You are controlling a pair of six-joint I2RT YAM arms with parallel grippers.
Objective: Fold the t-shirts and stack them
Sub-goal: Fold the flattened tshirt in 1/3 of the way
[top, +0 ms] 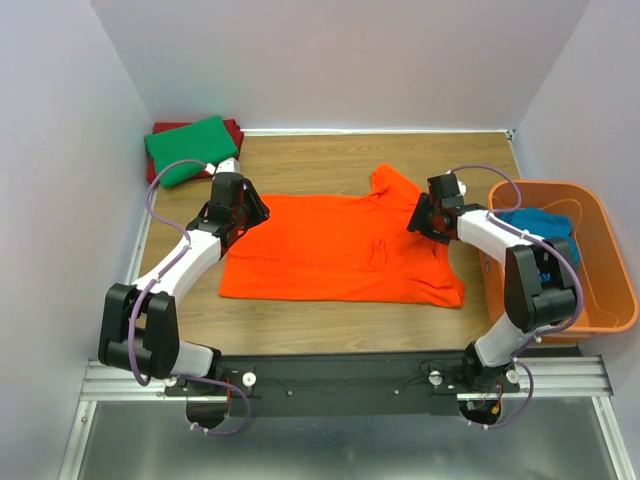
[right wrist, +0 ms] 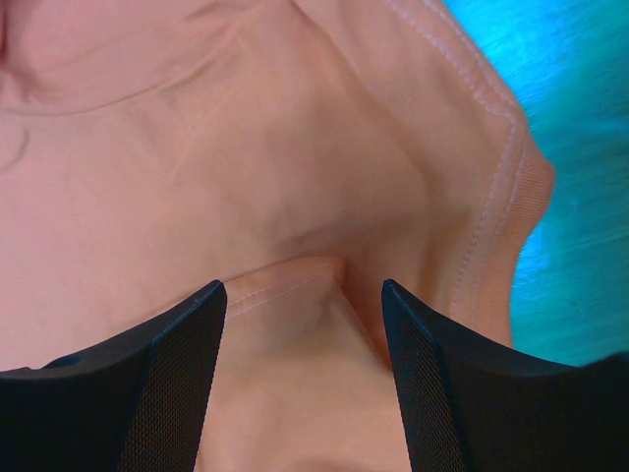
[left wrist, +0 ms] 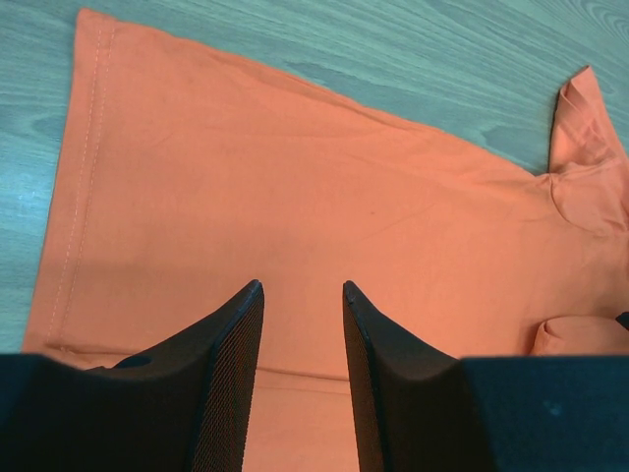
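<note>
A bright orange t-shirt (top: 330,250) lies spread on the wooden table, one sleeve pointing to the back. My left gripper (top: 262,212) is over its left edge, and the left wrist view shows the jaws (left wrist: 302,285) apart above flat orange cloth (left wrist: 295,177). At the shirt's right end my right gripper (top: 415,222) hovers with its jaws (right wrist: 303,285) wide. A hemmed fold of orange cloth (right wrist: 295,275) lies loose between them. A folded green t-shirt (top: 190,148) rests on a dark red t-shirt (top: 235,128) at the back left. A teal t-shirt (top: 540,225) sits in the basket.
A rigid orange plastic basket (top: 608,262) stands at the right edge of the table, close to my right arm. White walls close in the table at the back and on both sides. A metal rail runs along the near edge.
</note>
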